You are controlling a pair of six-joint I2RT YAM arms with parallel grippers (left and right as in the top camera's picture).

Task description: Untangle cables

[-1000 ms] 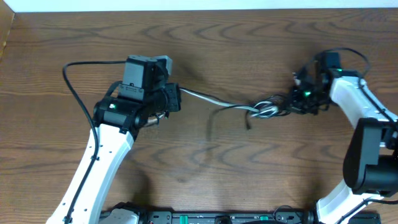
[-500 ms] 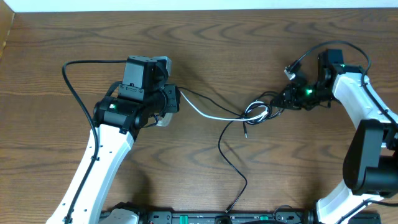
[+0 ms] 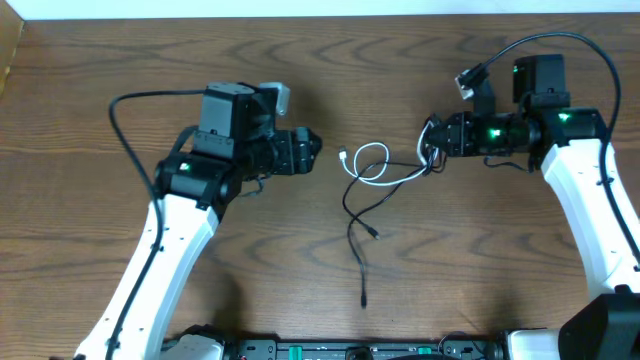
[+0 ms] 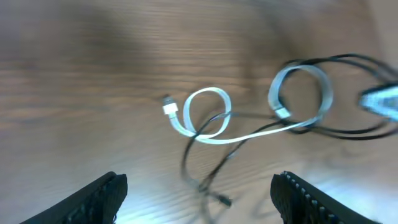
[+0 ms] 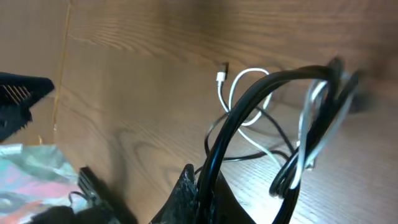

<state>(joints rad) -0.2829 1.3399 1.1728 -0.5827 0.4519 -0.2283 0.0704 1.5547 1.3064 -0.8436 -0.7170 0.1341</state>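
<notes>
1. Black-fingered, your left gripper (image 3: 312,148) stood wide open, holding nothing, near the white cable (image 4: 249,134)'s plug end.
2. Your right gripper (image 3: 432,140) was clamped on the bundled loops of white cable and black cables (image 3: 356,250).
3. You had one white cable and two black cables, trailing down across the wooden table (image 3: 120,60) between the two grippers.

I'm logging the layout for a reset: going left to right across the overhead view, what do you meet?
Left end effector, open → white cable, plug end leftmost → right end effector, shut on the black cables, which overlap the white one and so get no place of their own.
</notes>
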